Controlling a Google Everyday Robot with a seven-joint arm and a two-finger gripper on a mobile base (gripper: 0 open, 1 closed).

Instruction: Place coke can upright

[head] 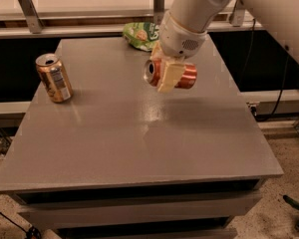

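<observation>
The red coke can [186,77] lies on its side in my gripper [167,76], held in the air above the middle of the grey table [139,133]. Its silver top faces left. My gripper comes down from the upper right, and its cream fingers [169,75] are shut around the can's middle. A gold-brown can [54,77] stands upright near the table's left edge, well apart from my gripper.
A green snack bag [139,34] lies at the table's back edge, just behind my gripper. A rail and posts run along the wall behind the table. Cables lie on the floor at the right.
</observation>
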